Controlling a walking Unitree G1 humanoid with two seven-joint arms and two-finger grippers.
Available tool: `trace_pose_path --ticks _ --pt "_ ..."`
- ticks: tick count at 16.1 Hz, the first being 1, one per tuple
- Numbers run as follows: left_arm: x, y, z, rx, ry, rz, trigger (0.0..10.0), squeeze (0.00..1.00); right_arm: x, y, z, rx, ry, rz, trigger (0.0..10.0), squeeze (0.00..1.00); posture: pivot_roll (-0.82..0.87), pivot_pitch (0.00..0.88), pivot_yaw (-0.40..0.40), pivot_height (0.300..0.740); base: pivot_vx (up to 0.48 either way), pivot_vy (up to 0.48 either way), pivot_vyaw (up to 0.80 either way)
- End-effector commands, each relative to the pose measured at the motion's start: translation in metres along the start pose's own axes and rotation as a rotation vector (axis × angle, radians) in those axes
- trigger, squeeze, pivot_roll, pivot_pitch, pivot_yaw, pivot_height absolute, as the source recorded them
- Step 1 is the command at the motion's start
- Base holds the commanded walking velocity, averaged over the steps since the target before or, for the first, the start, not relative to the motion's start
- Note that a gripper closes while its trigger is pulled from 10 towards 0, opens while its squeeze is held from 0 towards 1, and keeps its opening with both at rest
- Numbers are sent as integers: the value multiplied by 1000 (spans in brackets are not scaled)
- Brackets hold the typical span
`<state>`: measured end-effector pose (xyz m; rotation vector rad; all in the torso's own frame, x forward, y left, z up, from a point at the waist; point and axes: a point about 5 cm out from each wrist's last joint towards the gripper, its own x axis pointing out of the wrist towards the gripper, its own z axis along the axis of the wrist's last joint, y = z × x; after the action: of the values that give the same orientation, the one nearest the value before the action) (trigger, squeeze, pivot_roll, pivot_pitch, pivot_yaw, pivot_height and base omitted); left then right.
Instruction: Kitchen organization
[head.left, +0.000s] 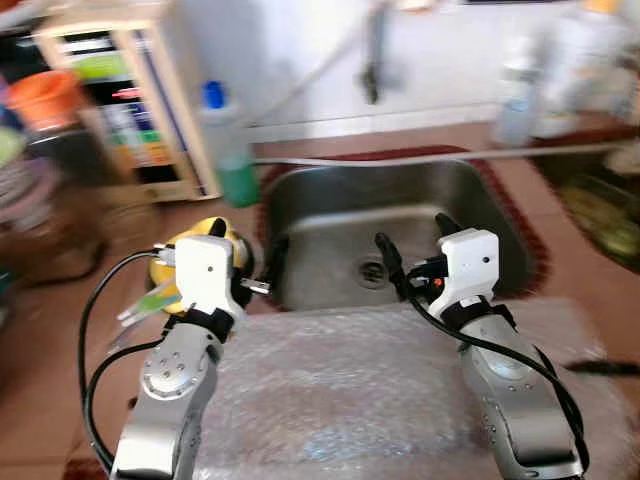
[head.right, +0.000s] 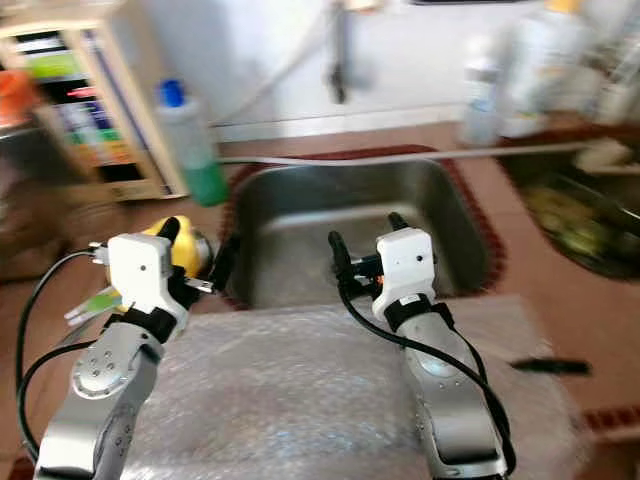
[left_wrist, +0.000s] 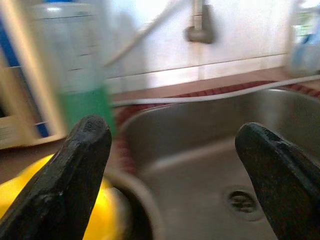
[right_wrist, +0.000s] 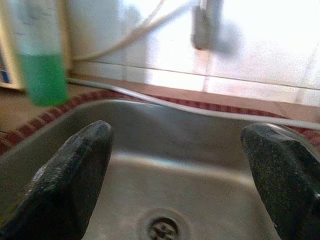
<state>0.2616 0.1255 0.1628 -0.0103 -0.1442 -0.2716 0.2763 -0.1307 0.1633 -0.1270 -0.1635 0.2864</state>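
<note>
Sink: steel basin set in a reddish bench, drain at its middle, tap on the white wall above.

Bottle: clear, blue cap, green liquid low down; stands upright at the sink's back left corner, beside a shelf unit.

Yellow object: lies on the bench just left of the sink; too blurred to identify.

Bubble wrap: sheet spread along the sink's near edge, under both arms.

Left pincer: fingers spread wide, holding nothing, over the sink's left rim, next to the yellow object.

Right pincer: fingers spread wide, holding nothing, over the basin near the drain.

Further bottles: back right, blurred.
</note>
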Motion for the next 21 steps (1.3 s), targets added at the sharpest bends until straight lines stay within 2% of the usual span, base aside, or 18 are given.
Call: trace_pose_path --ticks 1,2,3,9,15,21 --pt "-1 0 6 10 -17 0 10000 0 0 1 -1 8 6 2 10000 0 -200 101 91 740 0 0 -800" --pt "0 0 8 47 -22 -2 10000 0 -1 1 0 8 3 2 10000 0 -200 103 92 740 0 0 -563" --pt "-1 0 8 51 -25 3 10000 0 -1 1 0 9 3 2 10000 0 -201 103 89 740 0 0 0" --pt "-2 1 5 2 -10 22 10000 0 -2 2 -1 2 5 10 10000 0 -201 113 86 740 0 0 0" --pt "-3 0 3 8 10 22 10000 0 -4 3 -1 6 11 14 10000 0 -200 118 87 740 0 0 0" --pt "-1 2 5 -4 11 29 10000 0 -3 3 -1 5 9 14 10000 0 -199 119 86 740 -270 0 0"
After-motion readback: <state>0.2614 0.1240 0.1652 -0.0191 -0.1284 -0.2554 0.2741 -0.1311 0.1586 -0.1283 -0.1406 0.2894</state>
